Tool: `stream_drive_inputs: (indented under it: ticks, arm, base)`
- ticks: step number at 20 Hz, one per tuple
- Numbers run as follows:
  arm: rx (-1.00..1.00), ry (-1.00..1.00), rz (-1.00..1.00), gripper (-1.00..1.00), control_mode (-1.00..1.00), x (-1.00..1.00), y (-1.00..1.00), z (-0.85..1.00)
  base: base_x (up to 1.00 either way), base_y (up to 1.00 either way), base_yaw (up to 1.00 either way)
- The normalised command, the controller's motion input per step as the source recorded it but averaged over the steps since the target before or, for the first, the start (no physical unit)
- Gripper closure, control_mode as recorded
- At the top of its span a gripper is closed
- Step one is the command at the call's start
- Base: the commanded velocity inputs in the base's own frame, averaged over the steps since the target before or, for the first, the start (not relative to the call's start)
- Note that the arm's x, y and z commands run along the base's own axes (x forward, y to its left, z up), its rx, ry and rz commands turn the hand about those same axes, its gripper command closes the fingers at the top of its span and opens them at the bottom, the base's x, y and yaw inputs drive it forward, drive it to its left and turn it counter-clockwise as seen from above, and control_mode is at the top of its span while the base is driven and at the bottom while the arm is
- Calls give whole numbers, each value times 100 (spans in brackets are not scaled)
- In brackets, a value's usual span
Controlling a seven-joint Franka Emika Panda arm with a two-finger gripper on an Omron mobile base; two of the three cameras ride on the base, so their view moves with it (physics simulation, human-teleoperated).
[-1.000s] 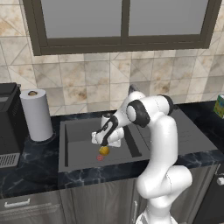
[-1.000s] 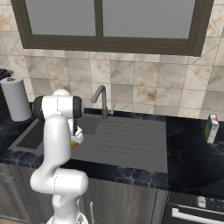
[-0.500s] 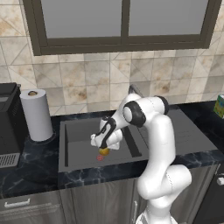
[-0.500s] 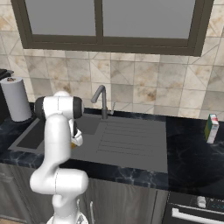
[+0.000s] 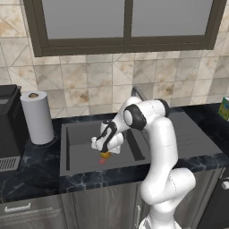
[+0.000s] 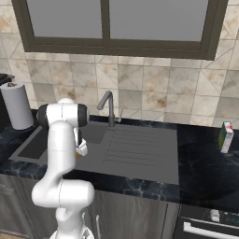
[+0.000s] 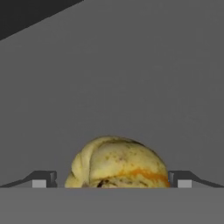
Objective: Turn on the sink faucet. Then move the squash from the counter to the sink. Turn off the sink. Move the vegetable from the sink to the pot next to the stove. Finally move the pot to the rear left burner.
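Observation:
The yellow squash (image 7: 117, 162) lies on the floor of the dark grey sink (image 5: 79, 150), close to the red drain mark. My gripper (image 5: 105, 150) reaches down into the basin and stands open. One fingertip (image 7: 42, 179) is on either side of the squash with a gap on the left, and the right one touches it. In the right base view a sliver of the squash (image 6: 78, 154) peeks out beside the arm. The grey sink faucet (image 6: 108, 105) stands behind the basin with its spout toward the bowl. The pot is out of view.
A paper towel roll (image 5: 38, 117) and a black machine (image 5: 9, 123) stand on the black counter left of the sink. The ribbed drainboard (image 6: 140, 149) lies to the right, then a small carton (image 6: 225, 137). The stove's front edge (image 6: 210, 219) sits at the lower right.
The hand has sunk a little lower and leftward into the basin, closing in over the squash. The jaws have stayed wide and the squash has moved slightly to the left.

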Motion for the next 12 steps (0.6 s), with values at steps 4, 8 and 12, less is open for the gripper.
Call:
stream_drive_inputs:
  ticks: [4, 8, 12]
  arm:
    - [0, 0, -4, -100, -100, -2, 0, -17]
    - [1, 0, -5, -100, -100, -15, 0, -24]
    - [1, 0, -5, -100, -100, -20, 0, -32]
  base:
    - [0, 0, 0]
    - [0, 0, 0]
    - [0, 0, 0]
